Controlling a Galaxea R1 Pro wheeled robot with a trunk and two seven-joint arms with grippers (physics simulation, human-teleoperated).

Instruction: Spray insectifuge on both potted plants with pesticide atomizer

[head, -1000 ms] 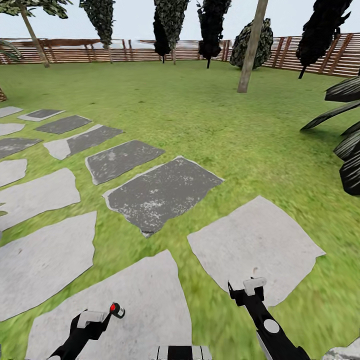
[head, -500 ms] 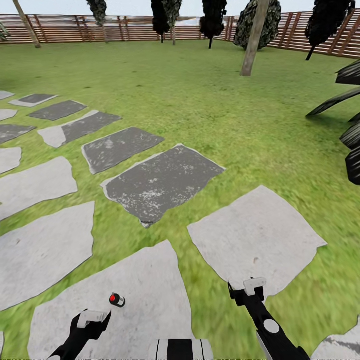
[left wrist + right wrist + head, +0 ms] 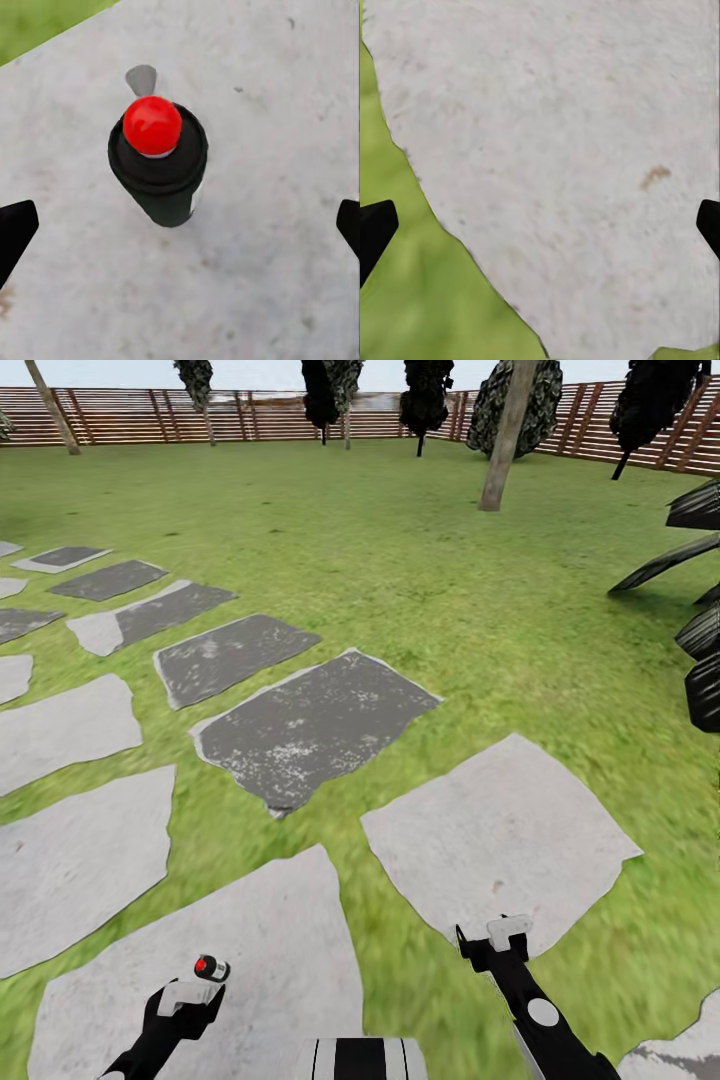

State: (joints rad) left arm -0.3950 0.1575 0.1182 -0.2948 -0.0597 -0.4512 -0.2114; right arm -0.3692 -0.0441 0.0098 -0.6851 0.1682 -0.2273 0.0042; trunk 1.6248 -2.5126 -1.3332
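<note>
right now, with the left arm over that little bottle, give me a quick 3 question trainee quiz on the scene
1. True or false: the left gripper is shut on the pesticide atomizer.
2. What does the atomizer stand on? A) grass B) a pale stepping stone C) the wooden fence
3. Fill in: the right wrist view looks down on a pale stone bordered by ____.

Key
1. False: both fingertips sit wide apart, clear of the bottle.
2. B, the pale stepping stone.
3. Grass.
</note>
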